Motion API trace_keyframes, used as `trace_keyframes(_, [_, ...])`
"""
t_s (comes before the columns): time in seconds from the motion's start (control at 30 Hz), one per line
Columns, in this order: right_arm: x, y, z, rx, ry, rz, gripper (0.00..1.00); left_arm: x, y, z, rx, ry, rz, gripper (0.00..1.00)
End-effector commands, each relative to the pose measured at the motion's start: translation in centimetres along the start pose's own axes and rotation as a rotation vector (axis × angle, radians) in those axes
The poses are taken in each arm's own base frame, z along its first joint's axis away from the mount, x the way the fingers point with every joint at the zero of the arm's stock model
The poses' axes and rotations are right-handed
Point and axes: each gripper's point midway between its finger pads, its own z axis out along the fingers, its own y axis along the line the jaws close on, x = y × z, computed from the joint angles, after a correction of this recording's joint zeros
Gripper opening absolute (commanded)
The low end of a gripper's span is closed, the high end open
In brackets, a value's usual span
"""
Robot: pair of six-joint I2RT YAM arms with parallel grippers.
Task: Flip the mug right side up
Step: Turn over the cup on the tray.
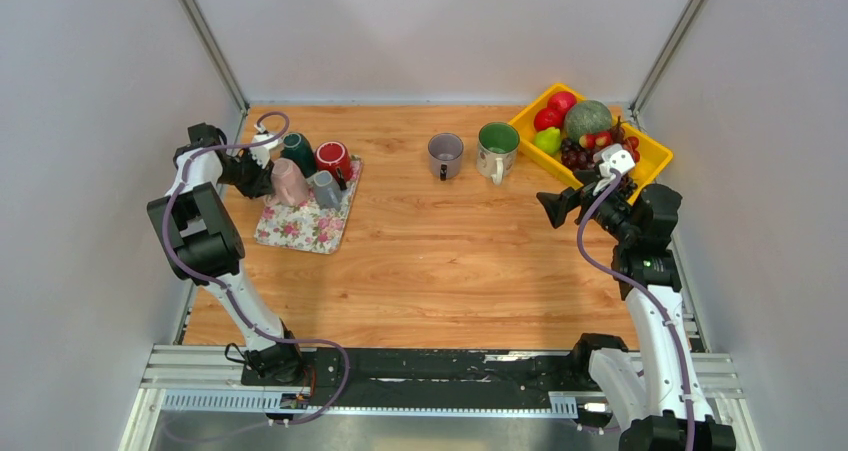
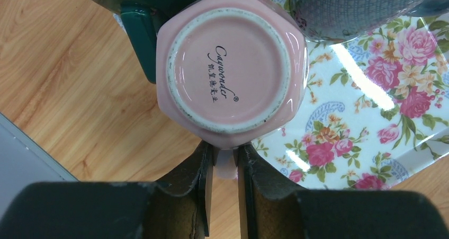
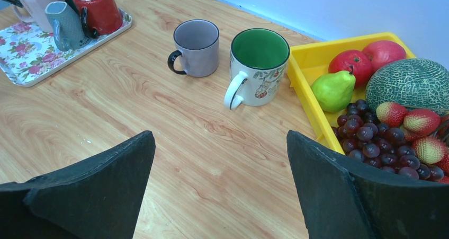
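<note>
The left gripper is closed almost fully on the thin handle of the pink ceramic mug. The mug stands base-up on the left edge of the flowered tray, far left. The narrow handle could slip during rotation, or the dark green mug close beside could be knocked. The right gripper is held wide open, empty.
</note>
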Motion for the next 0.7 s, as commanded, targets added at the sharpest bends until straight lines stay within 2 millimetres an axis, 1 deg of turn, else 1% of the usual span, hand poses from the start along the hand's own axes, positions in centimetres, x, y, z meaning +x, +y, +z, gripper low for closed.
trace_keyframes(0.0, [-0.4, 0.4, 0.1, -0.027, -0.016, -0.029, 1.0, -2.1, 1.2, -0.4, -0.034, -0.061, 0.046, 0.0])
trace_keyframes(0.17, [-0.4, 0.5, 0.1, -0.03, -0.016, -0.029, 1.0, -2.0, 1.2, -0.9, -0.05, -0.059, 0.044, 0.0])
trace_keyframes(0.4, [-0.5, 0.6, 0.1, -0.033, -0.019, -0.033, 1.0, -3.2, 1.3, -2.6, -0.088, -0.088, 0.039, 0.0])
trace_keyframes(0.67, [-0.5, 0.7, 0.1, -0.04, -0.019, -0.03, 1.0, -4.2, 0.8, -4.6, -0.124, -0.123, 0.045, 0.0])
